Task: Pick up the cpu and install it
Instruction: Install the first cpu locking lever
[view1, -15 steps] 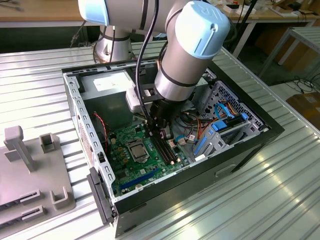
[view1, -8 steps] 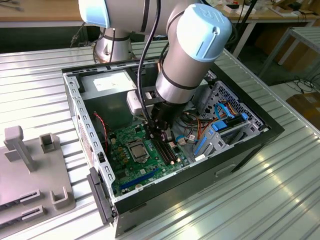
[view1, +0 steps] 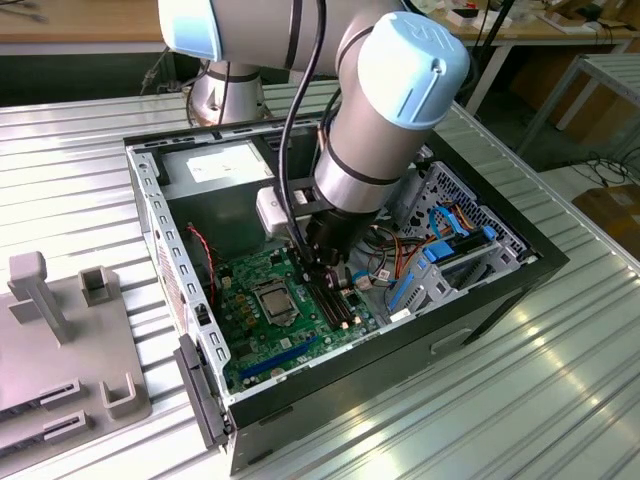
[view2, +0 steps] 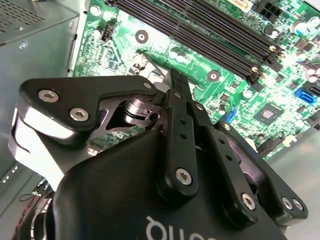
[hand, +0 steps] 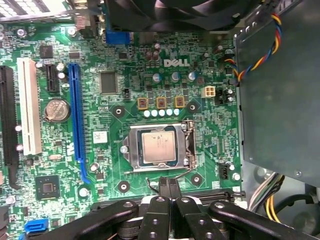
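1. Silver-grey metal, square: the cpu (hand: 158, 147) lies flat inside the metal-framed socket (hand: 186, 150) on the green motherboard (hand: 112, 122); in the exterior view the cpu (view1: 274, 300) sits near the middle of the board, inside the open computer case (view1: 480, 300).
2. Gripper (hand: 169, 186): both fingers pressed together, nothing between them, tips poised just beside the socket edge that faces the black memory slots (view2: 200, 35). In the second wrist view the gripper (view2: 176, 76) reads likewise clenched and empty.
3. Socket retention lever (hand: 189, 142): thin wire running along one side of the frame, with its bent end near the fingertips.
4. Hazard, judged: a slight sideways drift could catch the fingertips on the wire lever or scrape the frame; pressing on the chip off-centre might tilt it and bend contacts beneath.
5. Hazard, judged: coloured fan wires (hand: 260, 55) and the grey power-supply box (hand: 280, 110) stand close on one flank; a wide swing of the wrist could snag them.
6. Open room: clear directly above the socket; bounded by memory slots behind the fingers, by the blue expansion slot (hand: 75, 115) well apart on the far side, and by the case walls.
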